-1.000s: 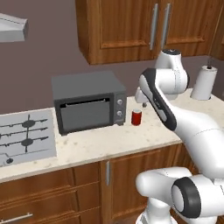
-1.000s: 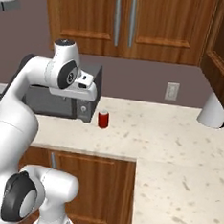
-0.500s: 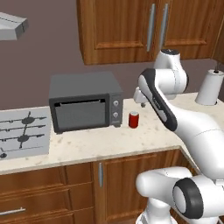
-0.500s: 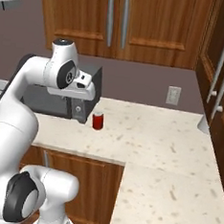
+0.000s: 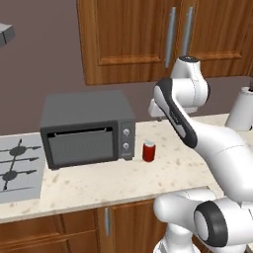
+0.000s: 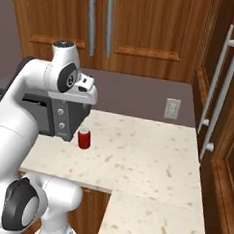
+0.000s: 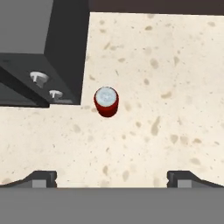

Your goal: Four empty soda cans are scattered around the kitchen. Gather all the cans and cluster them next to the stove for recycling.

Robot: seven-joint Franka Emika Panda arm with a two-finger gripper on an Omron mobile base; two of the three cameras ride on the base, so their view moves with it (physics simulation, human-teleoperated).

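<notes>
One soda can (image 7: pixel 106 101) upright on the counter (image 7: pixel 175 87) just beside the toaster oven (image 5: pixel 88 129), well apart from the stove (image 5: pixel 17 168); gripper (image 7: pixel 111 179) spread wide above, holding nothing; probably light, thin-walled, easily dented and slick, best pinched gently across mid-body.

A dark grey toaster oven (image 5: pixel 88 129) stands on the speckled beige counter (image 6: pixel 145 156), its glass door shut and two round knobs (image 5: pixel 125 139) on its right panel. Wooden wall cabinets (image 5: pixel 148 37) with long metal handles (image 6: pixel 98 24) hang above. A white paper towel roll (image 5: pixel 241 109) stands upright at the counter's far right. A wall outlet (image 6: pixel 172 108) sits on the brown backsplash.
</notes>
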